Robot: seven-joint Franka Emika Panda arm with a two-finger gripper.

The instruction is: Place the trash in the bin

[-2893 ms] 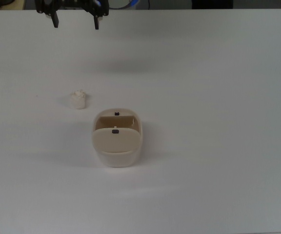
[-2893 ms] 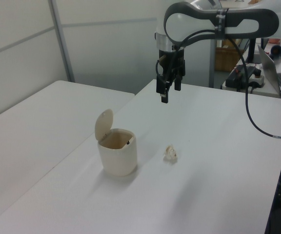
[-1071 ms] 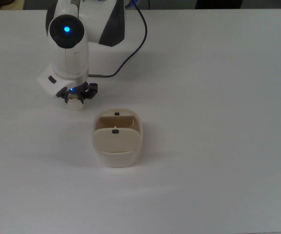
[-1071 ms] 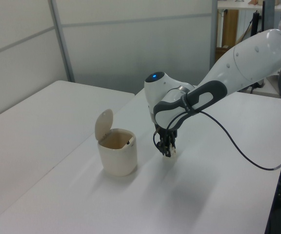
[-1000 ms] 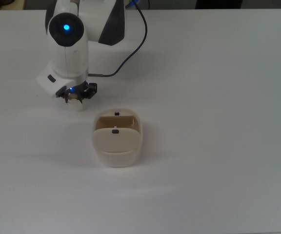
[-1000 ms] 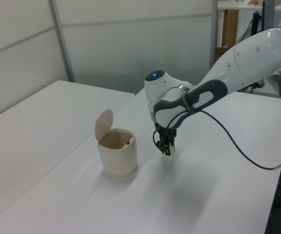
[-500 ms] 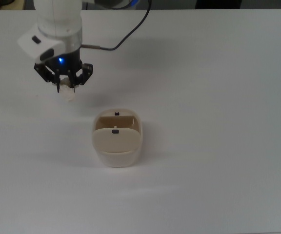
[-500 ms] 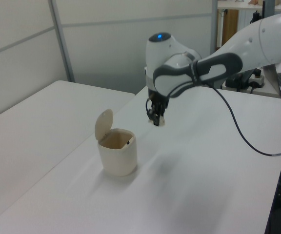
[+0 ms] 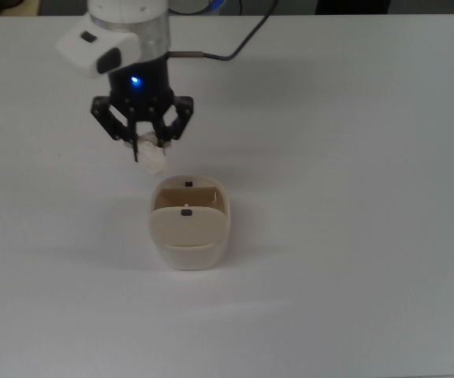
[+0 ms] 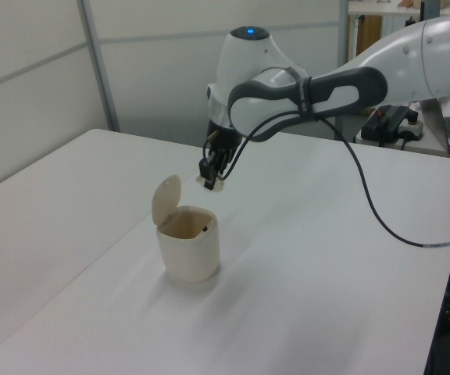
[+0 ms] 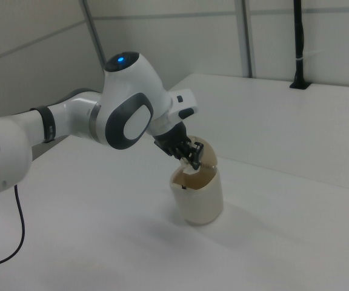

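Note:
The trash (image 9: 155, 161) is a small off-white crumpled wad, and my gripper (image 9: 150, 154) is shut on it in the air. In the top view it hangs just above and left of the bin (image 9: 189, 228). The bin is beige with rounded corners, and its flap lid (image 10: 166, 200) stands swung up, leaving the mouth open. Seen in the left view, my gripper (image 10: 209, 178) holds the trash (image 10: 210, 185) a little above the bin (image 10: 188, 246), near its rim. From the right view, my gripper (image 11: 192, 159) sits right at the top of the bin (image 11: 198, 195).
The bin stands on a wide white table (image 9: 353, 157). The arm's black cable (image 10: 373, 203) loops over the table in the left view. A second white table (image 10: 45, 195) adjoins on the left view's left, and desk clutter (image 10: 397, 117) lies beyond the far right.
My gripper came down, shut on the trash on the table, lifted it, and carried it to the top view's right, up to the bin's rim. The bin has not moved.

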